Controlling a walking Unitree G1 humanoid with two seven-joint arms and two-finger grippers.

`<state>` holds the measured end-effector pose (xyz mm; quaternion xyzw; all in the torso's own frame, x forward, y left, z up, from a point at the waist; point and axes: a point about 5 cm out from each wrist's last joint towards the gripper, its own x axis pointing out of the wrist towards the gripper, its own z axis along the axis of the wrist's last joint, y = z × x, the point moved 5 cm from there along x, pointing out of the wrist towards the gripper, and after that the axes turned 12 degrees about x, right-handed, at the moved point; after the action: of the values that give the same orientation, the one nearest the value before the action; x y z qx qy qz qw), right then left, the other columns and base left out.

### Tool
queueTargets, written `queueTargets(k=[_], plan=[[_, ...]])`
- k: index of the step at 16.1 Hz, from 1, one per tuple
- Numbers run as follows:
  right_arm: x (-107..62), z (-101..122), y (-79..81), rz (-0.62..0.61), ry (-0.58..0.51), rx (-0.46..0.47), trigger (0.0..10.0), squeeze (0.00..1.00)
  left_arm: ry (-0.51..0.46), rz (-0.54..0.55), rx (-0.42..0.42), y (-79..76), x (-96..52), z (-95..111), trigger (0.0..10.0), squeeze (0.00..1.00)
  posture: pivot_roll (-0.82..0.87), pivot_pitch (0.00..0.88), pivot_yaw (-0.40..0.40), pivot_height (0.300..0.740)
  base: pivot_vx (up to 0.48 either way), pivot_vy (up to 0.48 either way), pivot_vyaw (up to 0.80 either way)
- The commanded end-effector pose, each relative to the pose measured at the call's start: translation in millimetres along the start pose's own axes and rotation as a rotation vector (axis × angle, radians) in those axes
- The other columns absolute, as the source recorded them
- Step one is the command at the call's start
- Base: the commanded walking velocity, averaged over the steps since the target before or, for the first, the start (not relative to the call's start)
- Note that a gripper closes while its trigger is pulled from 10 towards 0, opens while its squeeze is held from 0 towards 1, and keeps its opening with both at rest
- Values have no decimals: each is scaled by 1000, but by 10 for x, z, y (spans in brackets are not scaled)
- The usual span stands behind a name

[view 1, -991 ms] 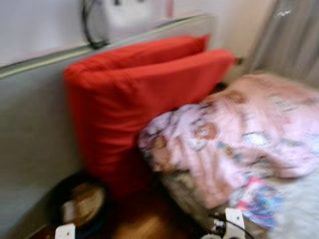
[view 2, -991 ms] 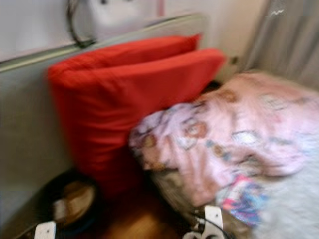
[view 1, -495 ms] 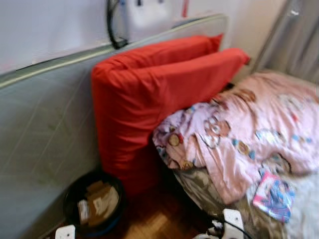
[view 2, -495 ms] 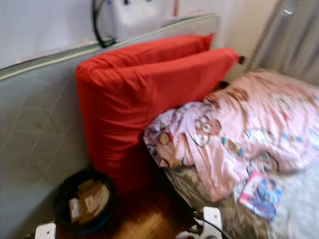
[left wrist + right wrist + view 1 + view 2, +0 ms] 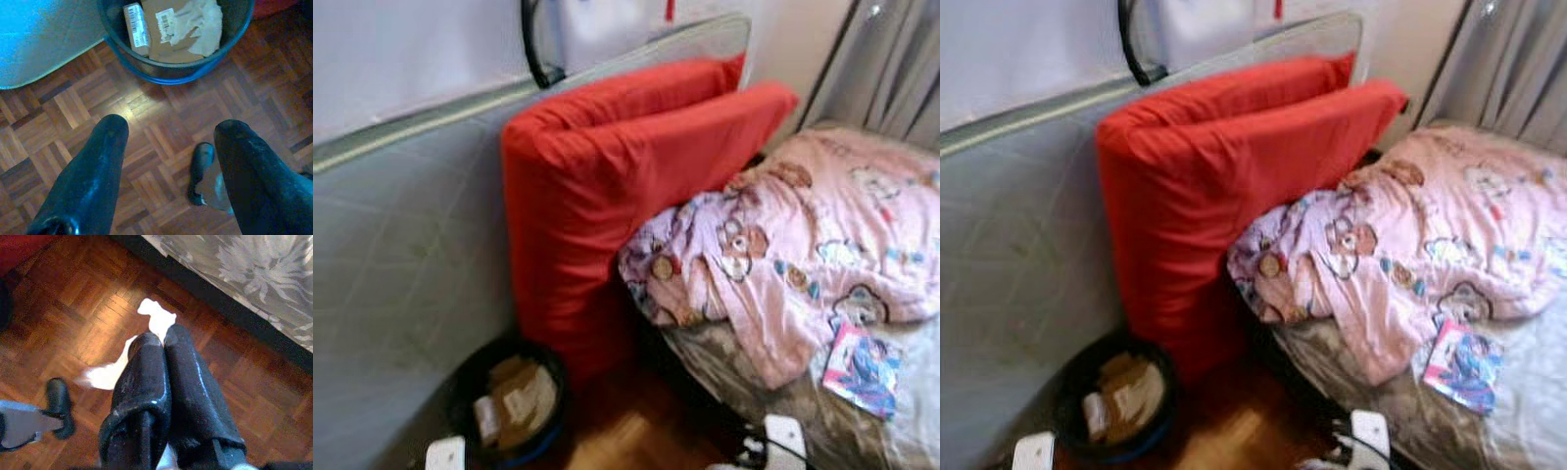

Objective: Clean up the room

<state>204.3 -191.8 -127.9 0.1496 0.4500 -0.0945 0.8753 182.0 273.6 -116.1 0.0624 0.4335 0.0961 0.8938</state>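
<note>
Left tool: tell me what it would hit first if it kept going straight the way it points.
Probably the brown parquet floor: the open left tool points down at bare wood, short of the dark round bin with the blue base. Depth is hard to judge.

Left gripper [image 5: 168, 132] hanging over parquet floor [image 5: 161, 147], black fingers [image 5: 100, 166] spread wide apart, nothing between. Ahead, dark bin [image 5: 166, 68] with blue base rim, holding cardboard box [image 5: 166, 34], small carton [image 5: 137, 27], crumpled paper [image 5: 203, 24]. Grey mattress [image 5: 44, 39] beside bin.
</note>
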Motion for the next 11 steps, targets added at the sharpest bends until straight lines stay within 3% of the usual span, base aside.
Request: queueTargets(k=[1,11], plan=[[11,6,89,19,-4,17,10000,0,17,10,4,43,-13,-53,10000,0,76,0,-7,740,0,326,0],[13,5,101,21,-2,5,10000,0,14,11,6,47,-9,-37,10000,0,80,0,-4,740,0,328,0]])
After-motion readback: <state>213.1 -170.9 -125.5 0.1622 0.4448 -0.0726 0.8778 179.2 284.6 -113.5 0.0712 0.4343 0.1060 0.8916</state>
